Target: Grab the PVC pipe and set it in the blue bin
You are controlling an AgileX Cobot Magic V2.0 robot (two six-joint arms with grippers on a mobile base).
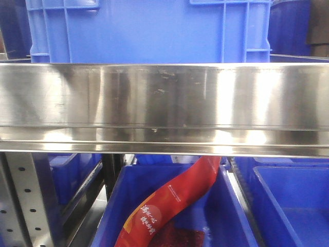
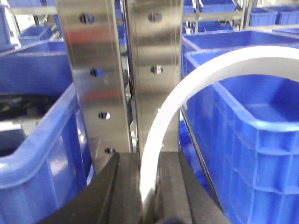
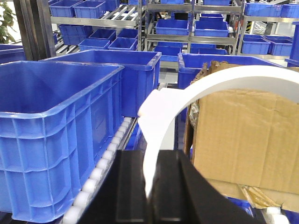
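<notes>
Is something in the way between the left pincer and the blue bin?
A shiny metal post stands straight ahead of the left pincer. The blue bin sits right of it, with only a white curved strip arching toward it.

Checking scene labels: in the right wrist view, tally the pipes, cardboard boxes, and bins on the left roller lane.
Pipe: 1
Cardboard box: 1
Bins: 2
Total: 4
</notes>
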